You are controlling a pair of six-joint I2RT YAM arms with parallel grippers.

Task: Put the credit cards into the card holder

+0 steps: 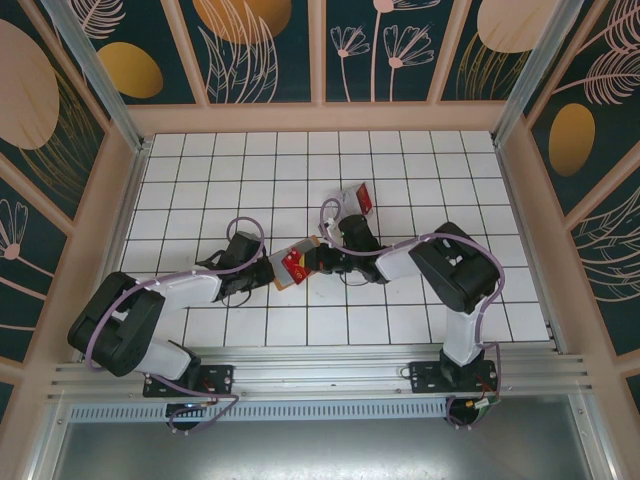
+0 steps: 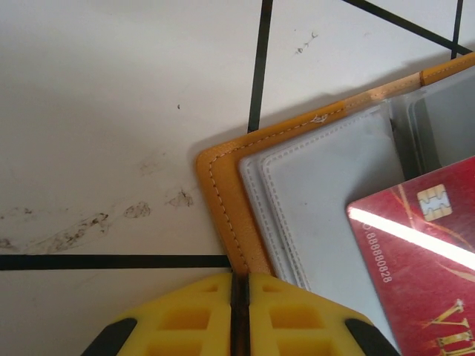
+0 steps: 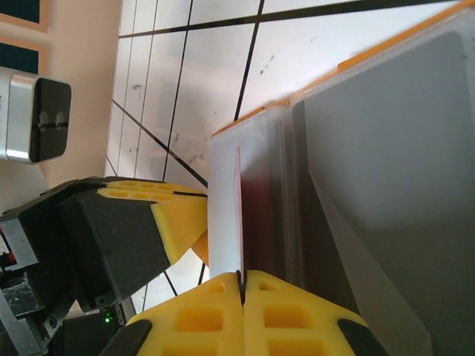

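White tiles ruled with black lines cover the table (image 1: 200, 190), which is boxed in by pale wooden rails and dark teal panels (image 1: 250, 50) painted with gold discs and thin flower outlines. Near the middle of the table lies the card holder (image 2: 223, 193), open, its orange-tan stitched edge framing a grey lining (image 2: 326, 178) of clear-fronted pockets. Both arms reach in to meet at it, the left from one side and the right from the other. The left gripper (image 2: 239, 311) has its yellow fingers pressed together with only a thin dark slit between them, and the orange edge of the card holder runs straight into that slit, so it is pinched there. The right gripper (image 3: 242, 297) is likewise closed, clamped on a red credit card (image 2: 423, 259) that its own camera sees edge-on as a thin line standing over the grey pockets. From the left wrist the card's face shows, lying over the lining: a gold chip (image 2: 432, 202), a row of pale digits that seem to read 88880828, and gold letters beginning "VI" cut off at the frame's edge. A second red card (image 1: 362, 196) lies farther back on the table, well apart from the card holder, with something pale touching it, too small to make out.
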